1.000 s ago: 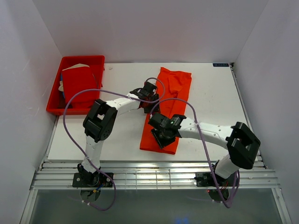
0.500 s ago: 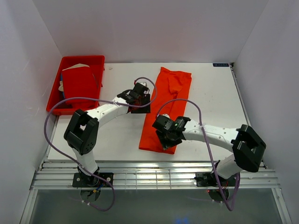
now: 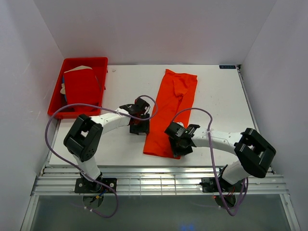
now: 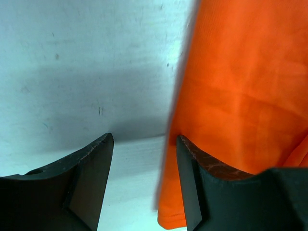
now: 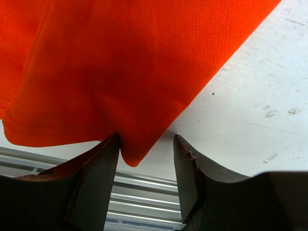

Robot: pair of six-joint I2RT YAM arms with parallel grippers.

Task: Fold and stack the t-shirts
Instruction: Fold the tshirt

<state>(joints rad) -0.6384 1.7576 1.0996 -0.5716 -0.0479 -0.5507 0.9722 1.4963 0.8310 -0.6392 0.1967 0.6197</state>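
Left gripper (image 4: 144,140) drawn back, beside orange t-shirt (image 3: 174,103)

I count two shirts: one orange shirt (image 3: 171,113) and one red shirt (image 3: 81,89). There is one tray (image 3: 86,60), red plastic, and one white table (image 3: 221,101). Two robot arms stand at the near edge, a left arm (image 3: 108,120) and a right arm (image 3: 219,139). That makes two grippers, the left gripper (image 3: 138,129) and the right gripper (image 3: 177,149). Each has two dark fingers (image 4: 91,163), so four in all. Two purple cables loop about, a left cable (image 3: 47,137) and a right cable (image 3: 192,109). One small blue label (image 3: 227,67) sits at the table's far corner. One pale thing (image 3: 83,69) peeks out in the tray; I cannot tell what it is.
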